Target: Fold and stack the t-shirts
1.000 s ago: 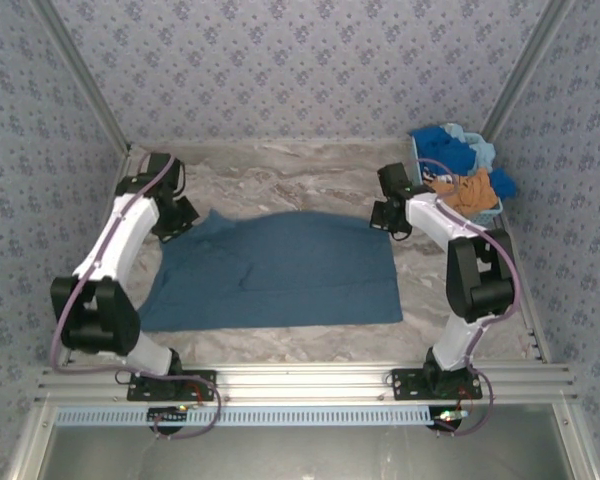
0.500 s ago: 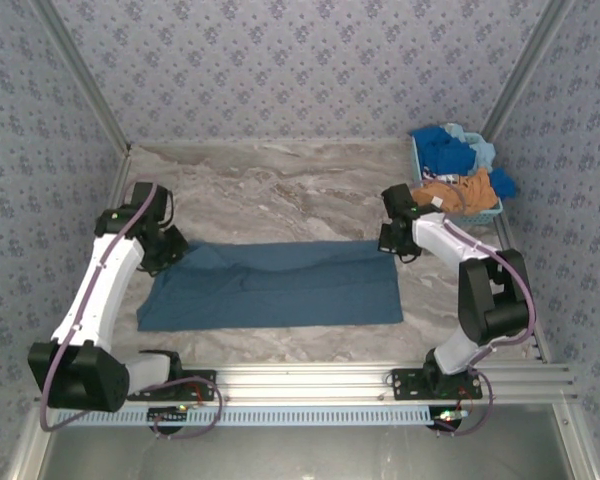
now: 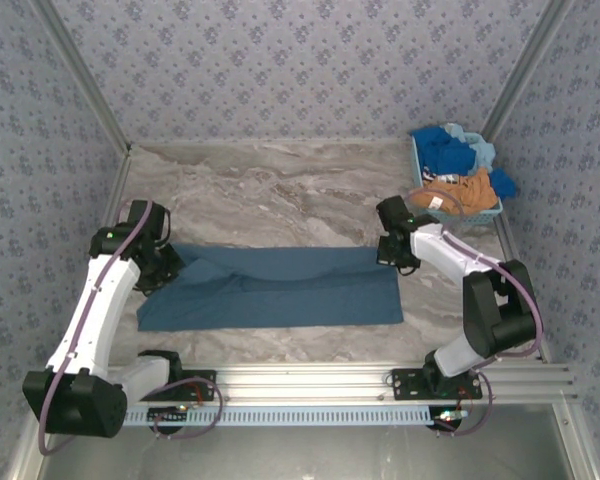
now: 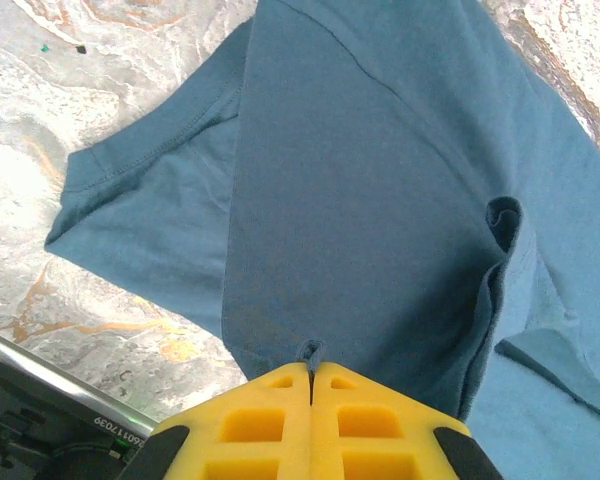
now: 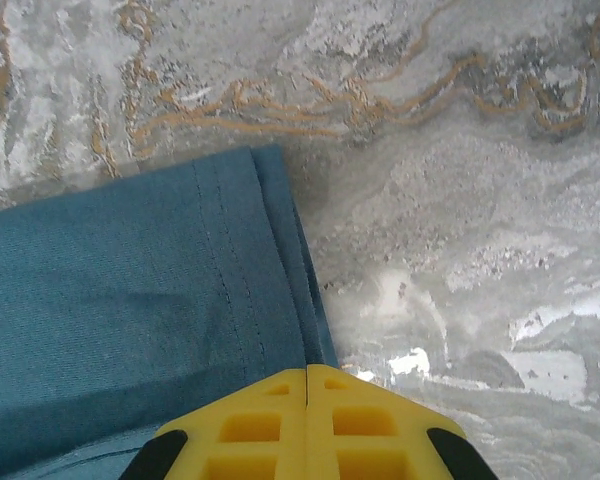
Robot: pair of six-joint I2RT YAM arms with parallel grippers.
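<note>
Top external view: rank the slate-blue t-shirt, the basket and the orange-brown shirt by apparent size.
1. slate-blue t-shirt
2. basket
3. orange-brown shirt, bunched in the basket and partly hidden

In the top external view the scene is lit evenly and brightly from above, and only faint, soft-edged shadows are cast on the desk (image 3: 280,190) beside the arms. Fine detail is slightly softened there. In the right wrist view pale glare patches are seen on the marble at the near right, while the stitching of the slate-blue t-shirt (image 5: 130,280) is sharply rendered. In the left wrist view the marble at the far left is washed out, and a darker shadow is seen along the cloth's fold.
</note>
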